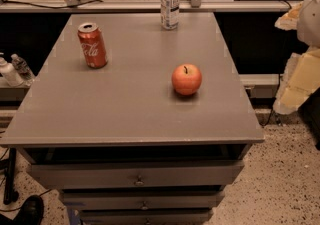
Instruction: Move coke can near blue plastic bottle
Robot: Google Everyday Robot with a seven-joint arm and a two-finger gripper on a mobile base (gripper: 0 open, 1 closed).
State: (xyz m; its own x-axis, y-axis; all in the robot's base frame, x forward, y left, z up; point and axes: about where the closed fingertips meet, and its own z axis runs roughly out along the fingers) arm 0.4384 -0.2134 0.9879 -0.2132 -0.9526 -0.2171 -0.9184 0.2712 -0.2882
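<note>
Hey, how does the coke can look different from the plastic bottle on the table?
The coke can is red and opaque; the blue plastic bottle is clear with a white cap and label. The can is shorter, the bottle taller and slimmer. The can stands left on the table, the bottle at its far edge. Both are upright. The claw is off the table's right side.

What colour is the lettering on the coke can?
White on the red coke can, camera view. Gripper at right edge.
</note>
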